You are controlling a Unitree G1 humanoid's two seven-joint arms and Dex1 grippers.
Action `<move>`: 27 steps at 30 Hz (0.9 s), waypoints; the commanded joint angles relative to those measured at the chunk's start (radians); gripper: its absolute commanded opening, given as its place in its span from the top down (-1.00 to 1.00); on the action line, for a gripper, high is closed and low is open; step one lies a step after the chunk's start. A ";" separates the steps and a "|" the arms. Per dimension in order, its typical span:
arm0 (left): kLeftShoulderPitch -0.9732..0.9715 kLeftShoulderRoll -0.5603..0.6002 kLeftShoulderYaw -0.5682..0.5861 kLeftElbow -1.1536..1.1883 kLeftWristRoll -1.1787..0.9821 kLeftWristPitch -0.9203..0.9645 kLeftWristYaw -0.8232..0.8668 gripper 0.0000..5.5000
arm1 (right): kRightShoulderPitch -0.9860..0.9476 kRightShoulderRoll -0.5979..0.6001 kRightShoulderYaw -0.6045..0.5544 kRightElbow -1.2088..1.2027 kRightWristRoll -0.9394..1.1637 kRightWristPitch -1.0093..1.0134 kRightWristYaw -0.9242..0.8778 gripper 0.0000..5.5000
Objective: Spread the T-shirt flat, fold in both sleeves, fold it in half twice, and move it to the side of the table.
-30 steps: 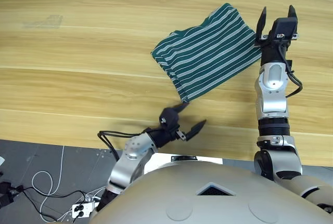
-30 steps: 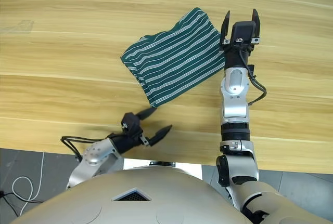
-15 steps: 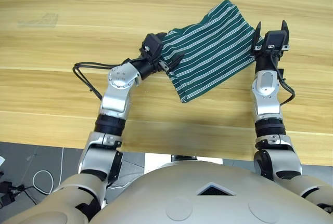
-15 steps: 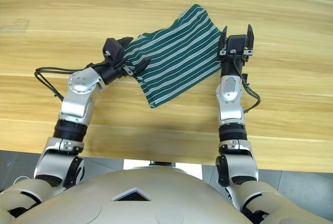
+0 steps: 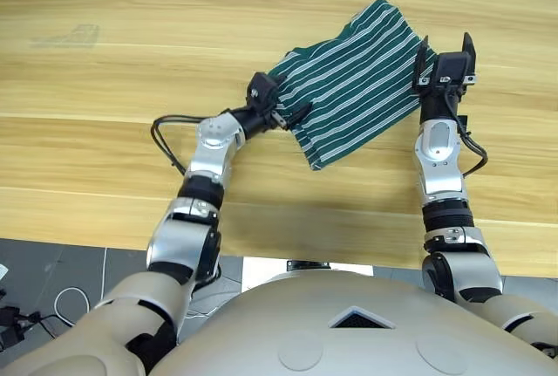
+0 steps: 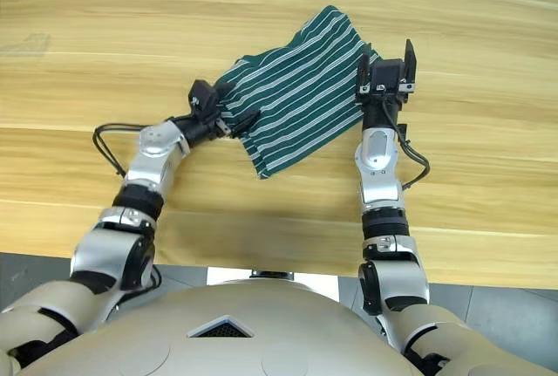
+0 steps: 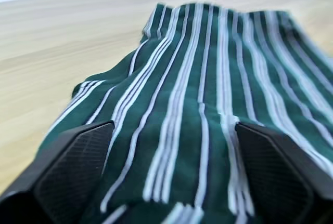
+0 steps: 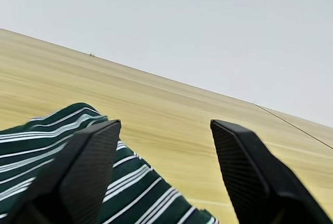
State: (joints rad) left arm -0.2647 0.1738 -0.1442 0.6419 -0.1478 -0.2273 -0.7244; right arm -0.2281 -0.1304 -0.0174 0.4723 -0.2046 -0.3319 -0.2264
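The T-shirt (image 5: 353, 79) is green with white stripes and lies folded into a compact slanted bundle on the wooden table (image 5: 131, 62). My left gripper (image 5: 288, 112) is open at the bundle's left near edge, its fingers (image 7: 73, 167) straddling the cloth (image 7: 203, 104). My right gripper (image 5: 446, 47) is open at the bundle's right edge, fingertips pointing away from me. In the right wrist view the striped cloth (image 8: 57, 146) lies under and beside one finger (image 8: 88, 172), while the gap between the fingers holds bare table above and cloth below.
The table's near edge (image 5: 96, 232) runs across the lower part of the eye views, with grey floor and cables (image 5: 61, 306) below it. Bare wood stretches left of and beyond the bundle.
My left arm swung up from the table's near edge to the bundle's left side, then slid right and nearer. My right gripper drew back slightly toward me. The bundle shifted a little.
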 commanded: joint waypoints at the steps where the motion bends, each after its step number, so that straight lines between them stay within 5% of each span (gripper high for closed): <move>1: 0.648 0.059 -0.079 -0.621 -0.057 0.317 0.104 -0.57 | 0.016 -0.015 -0.003 -0.001 -0.008 0.015 0.001 -0.16; 6: 0.920 0.089 -0.079 -0.975 -0.149 0.430 0.178 -0.57 | 0.001 -0.027 0.015 -0.020 -0.022 0.036 0.029 -0.16; 11: 0.991 0.126 -0.095 -1.070 -0.168 0.461 0.171 -0.57 | -0.054 -0.033 0.006 0.043 -0.026 0.033 0.003 -0.16; 17: 0.915 0.108 -0.113 -1.042 -0.200 0.373 0.122 -0.57 | -0.066 -0.088 -0.028 0.121 -0.016 0.006 -0.016 -0.16; 20: 0.745 0.045 -0.040 -0.969 -0.233 0.314 0.144 -0.57 | 0.043 -0.181 -0.177 0.075 0.075 0.091 -0.006 -0.16; 27: 0.437 -0.058 0.046 -0.803 -0.214 0.277 0.256 -0.57 | 0.321 -0.200 -0.188 -0.184 0.135 0.310 0.154 -0.16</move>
State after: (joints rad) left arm 0.2287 0.1233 -0.1236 -0.2088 -0.3776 0.0076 -0.5222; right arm 0.0733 -0.3564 -0.2262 0.3600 -0.0734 -0.0932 -0.0911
